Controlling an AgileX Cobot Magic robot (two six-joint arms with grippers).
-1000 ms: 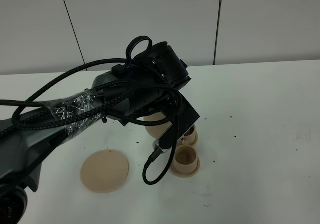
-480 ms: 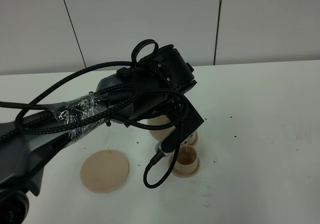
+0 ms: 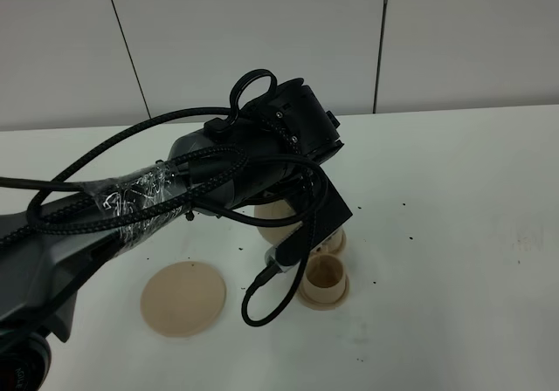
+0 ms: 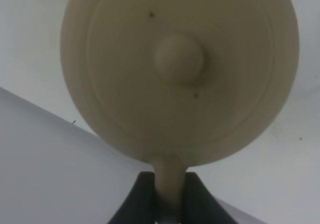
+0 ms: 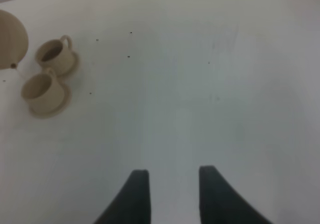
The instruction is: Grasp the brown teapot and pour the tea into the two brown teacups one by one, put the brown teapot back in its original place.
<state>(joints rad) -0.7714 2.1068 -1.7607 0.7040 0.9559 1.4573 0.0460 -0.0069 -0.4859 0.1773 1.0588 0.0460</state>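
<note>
The brown teapot (image 4: 179, 59) hangs tilted in the air, and my left gripper (image 4: 169, 181) is shut on its loop handle. From above, only a tan patch of the teapot (image 3: 271, 209) shows under the black left arm. Its spout (image 5: 14, 65) points down at the nearer of the two brown teacups (image 5: 42, 91), with a thin stream between them. That nearer cup (image 3: 325, 277) stands on its small saucer. The farther cup (image 5: 55, 54) (image 3: 337, 241) holds dark tea and is half hidden by the arm. The flat round saucer (image 3: 183, 298), the original place, lies bare to the left. My right gripper (image 5: 172, 196) is open above bare table.
The white table (image 3: 454, 199) carries small dark specks around the cups. The left arm's looped cable (image 3: 262, 299) dangles just left of the nearer cup. A pale wall (image 3: 262, 33) with dark seams runs behind the table.
The left arm held the teapot nearly still over the nearer cup. The cable loop sagged a little lower. The right gripper did not move.
</note>
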